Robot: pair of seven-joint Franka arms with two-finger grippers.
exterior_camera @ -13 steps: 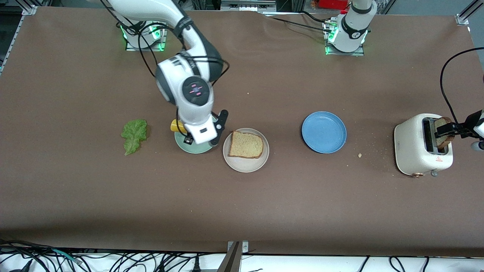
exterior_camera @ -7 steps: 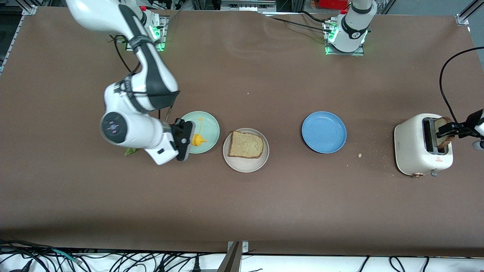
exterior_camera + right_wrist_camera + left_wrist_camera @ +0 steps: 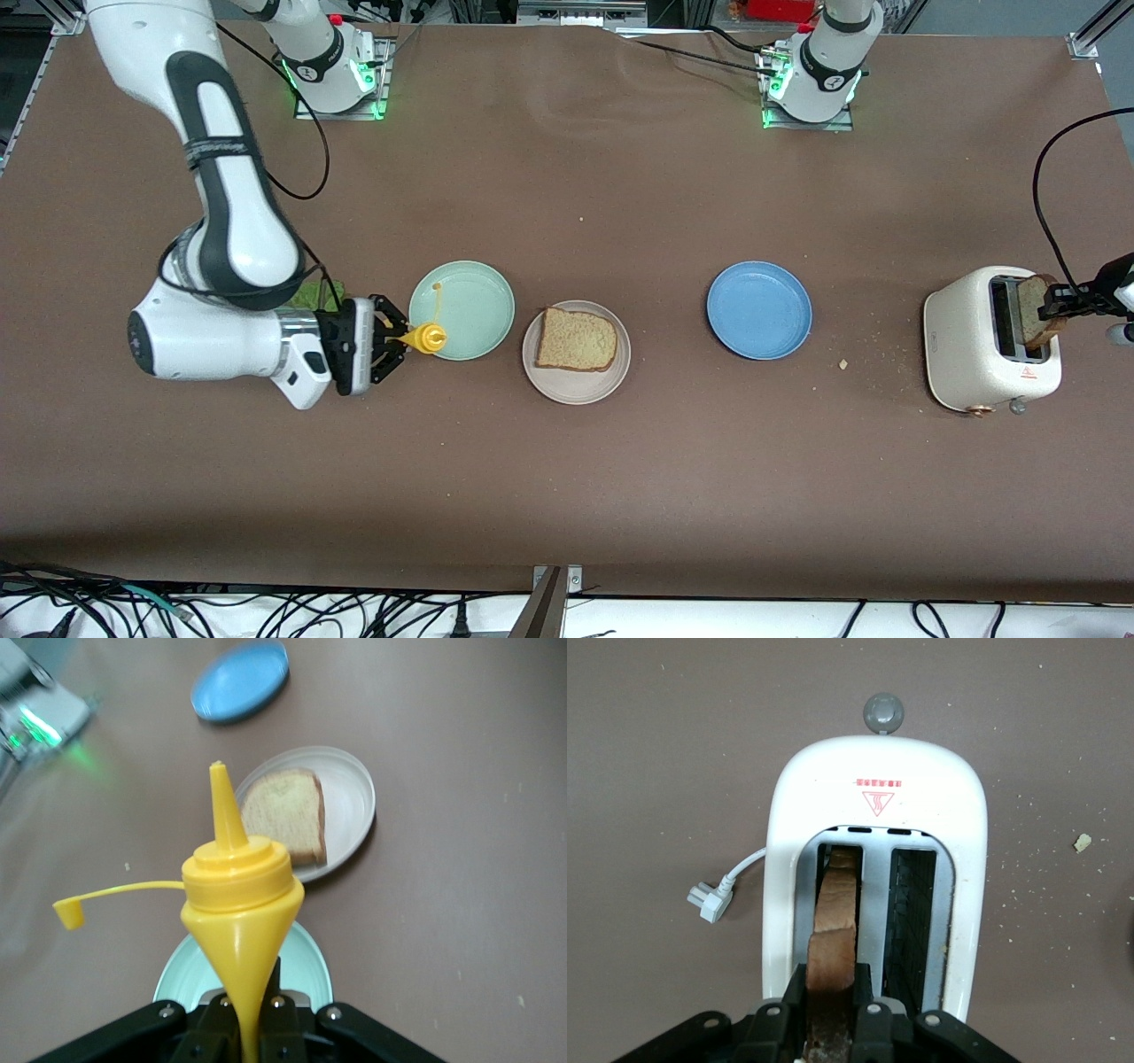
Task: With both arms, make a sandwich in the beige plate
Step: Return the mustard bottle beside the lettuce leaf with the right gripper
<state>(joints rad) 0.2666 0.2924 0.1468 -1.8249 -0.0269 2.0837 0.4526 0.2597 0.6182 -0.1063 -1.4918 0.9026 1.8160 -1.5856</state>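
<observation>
Left gripper (image 3: 831,1028) is closing on the top edge of the bread slice (image 3: 835,921) standing in the toaster (image 3: 988,341) at the left arm's end of the worktop; toast is light, stiff, crumbly, so pinch gently by the crust (lift straight up). Right gripper (image 3: 387,338) grips a yellow squeeze bottle (image 3: 423,338), soft and slippery, over the mint plate (image 3: 469,292); beige plate (image 3: 576,385) beside it holds one slice (image 3: 576,341).

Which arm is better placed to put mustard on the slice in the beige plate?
Right. The right gripper holds the yellow mustard bottle over the mint plate, beside the beige plate. The left gripper is at the toaster, closing on the second slice.
</observation>
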